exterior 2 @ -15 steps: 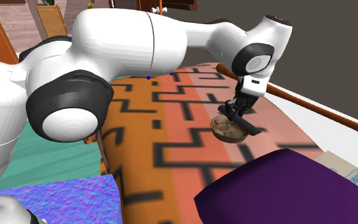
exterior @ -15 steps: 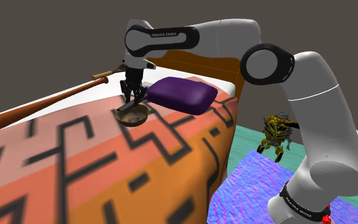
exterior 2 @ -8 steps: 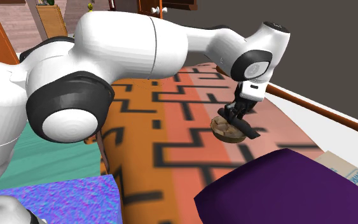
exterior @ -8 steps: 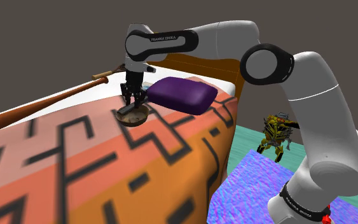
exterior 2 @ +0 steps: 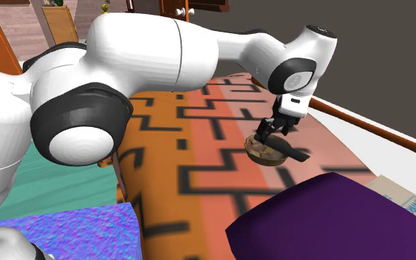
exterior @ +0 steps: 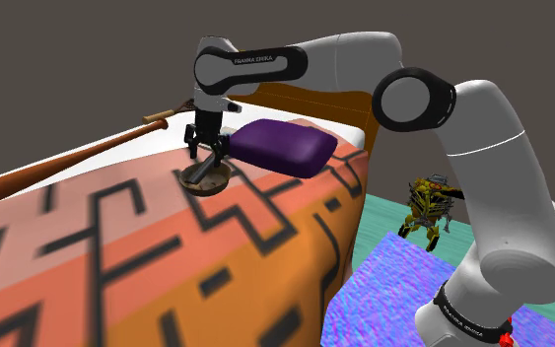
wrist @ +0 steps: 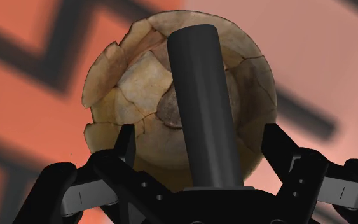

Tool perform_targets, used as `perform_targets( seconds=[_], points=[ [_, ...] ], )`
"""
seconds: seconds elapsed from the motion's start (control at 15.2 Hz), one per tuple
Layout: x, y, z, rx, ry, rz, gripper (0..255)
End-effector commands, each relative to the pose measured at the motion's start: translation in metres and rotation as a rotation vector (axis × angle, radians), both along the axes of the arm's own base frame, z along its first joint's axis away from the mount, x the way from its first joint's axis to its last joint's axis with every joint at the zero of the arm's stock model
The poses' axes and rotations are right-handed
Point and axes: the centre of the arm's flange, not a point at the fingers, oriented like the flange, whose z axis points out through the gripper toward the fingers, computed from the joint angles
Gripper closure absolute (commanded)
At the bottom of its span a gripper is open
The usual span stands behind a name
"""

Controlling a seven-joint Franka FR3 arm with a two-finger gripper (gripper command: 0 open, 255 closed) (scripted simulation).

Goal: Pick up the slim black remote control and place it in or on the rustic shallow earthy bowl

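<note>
- Shoulder view: gripper hangs just above the brown bowl. The bowl sits on the bed towards its head end, just beside a purple pillow. Black remote leans in the bowl, upper end near the gripper. A bat lies along the bed's far edge.
- 2nd ext. view: remote lies across the bowl, one end poking out over the rim twds the pillow. Gripper is right over it; can't tell contact here.
- Wrist view: fingers stand wide apart either side of the remote, w/ gaps on both sides and no touch. So the gripper is open, holding nothing. Remote rests in the cracked, earthy bowl, on an orange/black-patterned bedcover.
</note>
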Motion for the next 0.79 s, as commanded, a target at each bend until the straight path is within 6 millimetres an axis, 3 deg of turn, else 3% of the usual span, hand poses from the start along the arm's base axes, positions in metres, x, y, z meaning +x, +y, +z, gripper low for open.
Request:
perform_targets(
  seconds=[0.0,0.2,0.73],
  points=[
    [0.000,-0.003,0.013,0.000,0.000,0.000,0],
    [0.002,-0.011,0.049,0.000,0.000,0.000,0],
    [0.002,-0.011,0.049,0.000,0.000,0.000,0]
  ],
)
